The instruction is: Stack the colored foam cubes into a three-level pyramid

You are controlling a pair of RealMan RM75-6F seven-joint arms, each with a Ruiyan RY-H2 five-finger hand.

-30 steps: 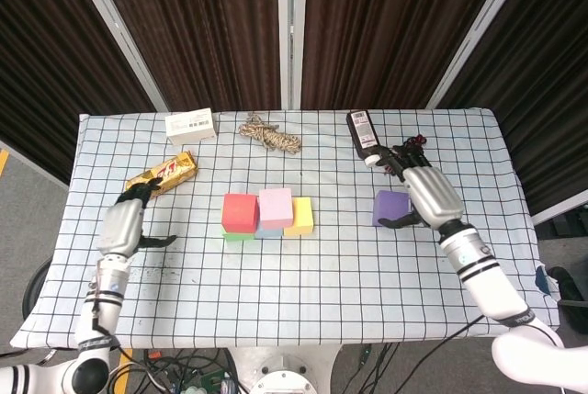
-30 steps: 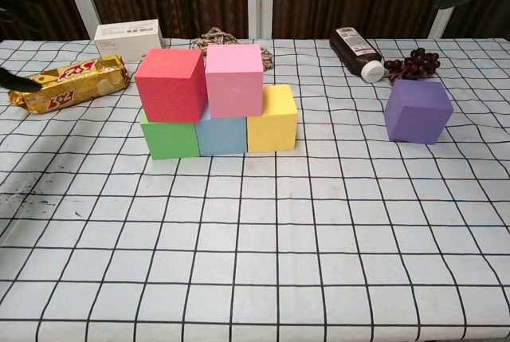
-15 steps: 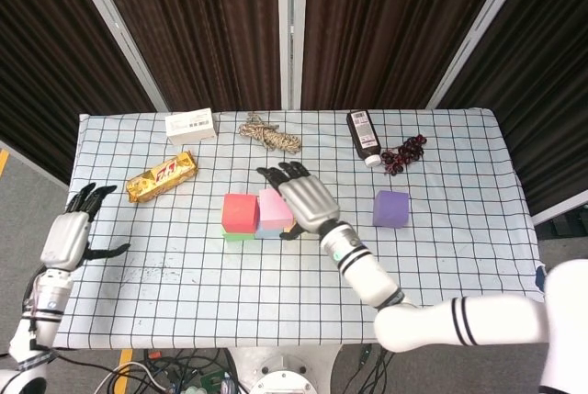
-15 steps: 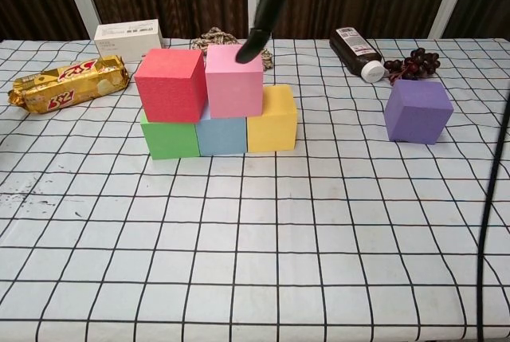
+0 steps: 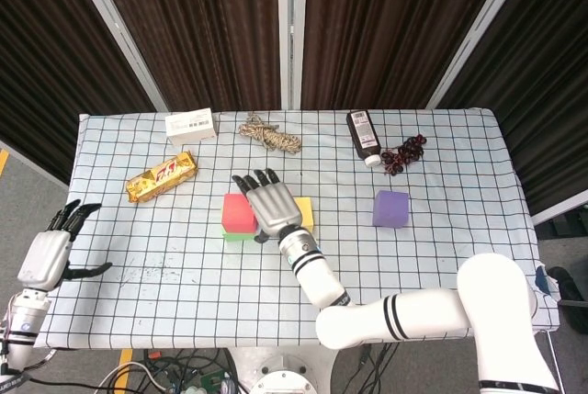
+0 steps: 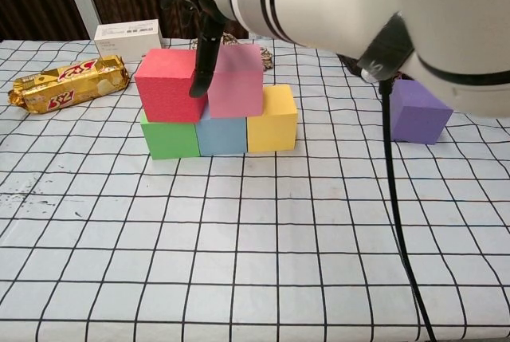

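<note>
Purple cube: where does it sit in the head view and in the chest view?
Head view: purple cube sits alone, right of centre, below the grapes.
Chest view: purple cube at the right edge, partly behind the right arm.
Shared landmark: the dark bottle, behind it in both views.
</note>
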